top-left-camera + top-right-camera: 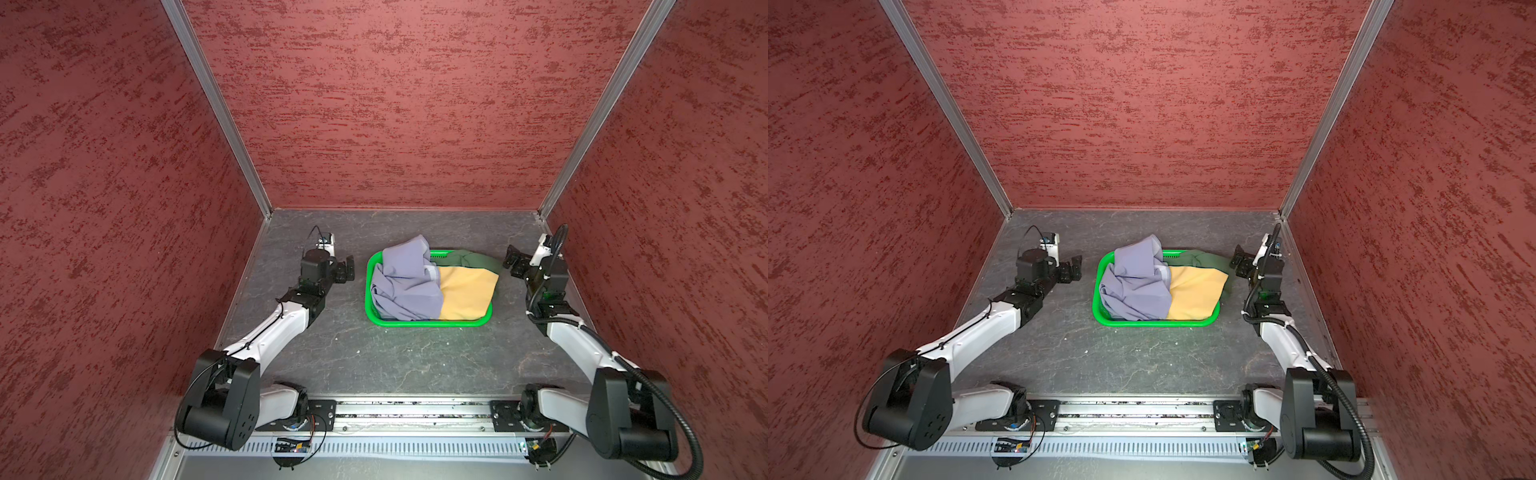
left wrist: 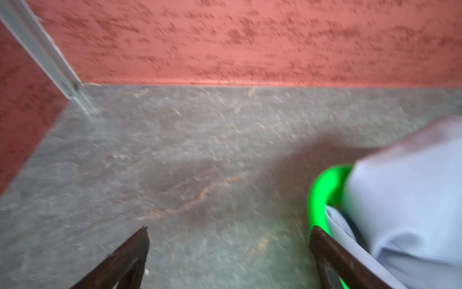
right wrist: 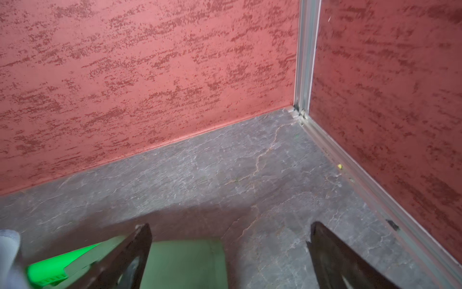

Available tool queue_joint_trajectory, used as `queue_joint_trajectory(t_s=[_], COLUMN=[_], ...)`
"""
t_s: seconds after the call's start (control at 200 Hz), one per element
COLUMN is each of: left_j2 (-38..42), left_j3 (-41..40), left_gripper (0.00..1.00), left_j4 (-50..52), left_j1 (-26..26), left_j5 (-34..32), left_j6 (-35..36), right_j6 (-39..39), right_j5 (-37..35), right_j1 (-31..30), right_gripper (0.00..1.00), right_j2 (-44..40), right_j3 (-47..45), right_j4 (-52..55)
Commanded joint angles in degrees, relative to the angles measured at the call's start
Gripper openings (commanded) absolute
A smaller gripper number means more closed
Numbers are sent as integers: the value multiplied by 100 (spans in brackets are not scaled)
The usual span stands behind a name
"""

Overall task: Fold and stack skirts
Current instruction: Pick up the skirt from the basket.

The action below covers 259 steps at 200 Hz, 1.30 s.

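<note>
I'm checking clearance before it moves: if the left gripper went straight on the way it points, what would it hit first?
Probably the bare table, then the back wall. The left gripper is open and aimed past the green basket, whose rim lies close beside it. Depth is unclear.

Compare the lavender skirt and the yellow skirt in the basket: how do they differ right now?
The lavender skirt is crumpled and heaped; the yellow skirt lies flat and smooth. The lavender skirt fills the left-arm side, the yellow skirt the right-arm side. Both sit in the green basket, neither gripped.
</note>
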State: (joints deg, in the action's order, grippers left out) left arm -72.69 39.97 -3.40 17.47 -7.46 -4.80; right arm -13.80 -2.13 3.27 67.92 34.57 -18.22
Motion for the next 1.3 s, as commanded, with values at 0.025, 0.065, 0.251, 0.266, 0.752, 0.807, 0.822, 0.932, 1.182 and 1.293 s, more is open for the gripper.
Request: queue_joint_trajectory(t_s=[0.025,0.065,0.251,0.266,0.752,0.807,0.822,0.932,1.182,1.293], left_j2=[-207,-343,-828,-865,-1274,-1304,-1308,-1294,-1201,-1153], left_j3=[245,306,550,561,709,718,723,737,720,715], left_gripper=[100,100,100,100,99,99,99,100,99,99], left_j4=[829,857,813,796,271,251,247,286,440,515], left_j1=[461,582,793,793,636,604,600,575,511,489], left_j5=[292,449,889,928,1634,1653,1652,1656,1503,1405], left_j6=[-667,-788,-1280,-1316,-1782,-1820,-1836,-1852,-1808,-1775], right_j6=[-401,-418,-253,-224,368,402,411,460,423,448], right_j5=[825,984,1412,1423,875,882,883,902,951,907], right_j1=[-91,-163,-615,-662,-2448,-2647,-2702,-3071,-3486,-3601], right_gripper=[99,99,99,99,99,99,99,99,99,99], right_j2=[-237,-292,-249,-230,994,1197,1250,1724,2827,3150], right_j3=[194,215,535,563,1983,2163,2202,2546,3254,3418], right_j4=[797,817,1138,1166,2160,2157,2144,2083,2103,2090])
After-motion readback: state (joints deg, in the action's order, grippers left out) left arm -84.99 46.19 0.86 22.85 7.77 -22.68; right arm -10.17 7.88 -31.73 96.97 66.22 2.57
